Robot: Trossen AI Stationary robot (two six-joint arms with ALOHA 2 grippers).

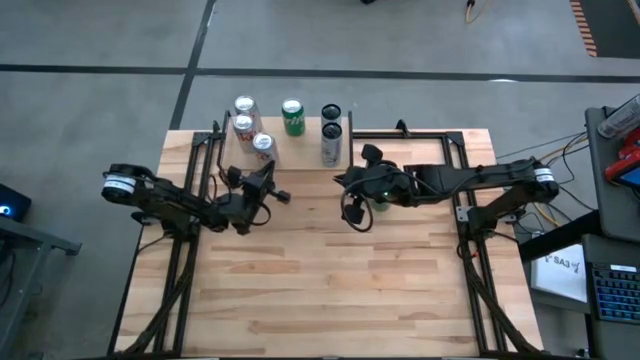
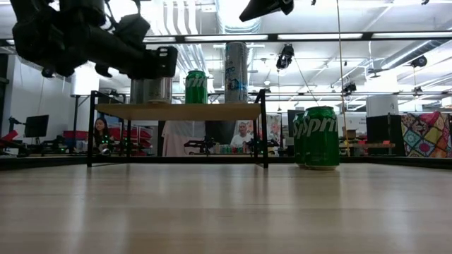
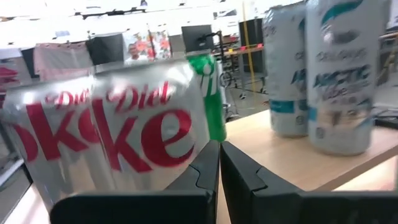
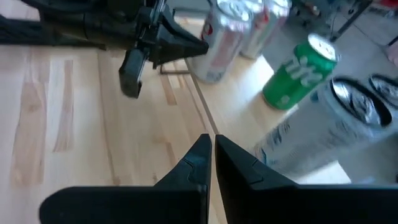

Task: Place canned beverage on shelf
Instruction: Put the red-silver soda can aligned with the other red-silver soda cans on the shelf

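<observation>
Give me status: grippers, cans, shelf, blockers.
Left gripper shut, empty, near the shelf. Right gripper shut, empty, over the table. Green Sprite can on the table, not shelved. Shelf already crowded with cans.

Grey concrete floor [image 1: 100, 40] surrounds the wooden counter [image 1: 330, 290]. Beyond the counter, ceiling light strips [image 2: 318, 37] glow above cluttered workstations [image 2: 42, 141]
</observation>
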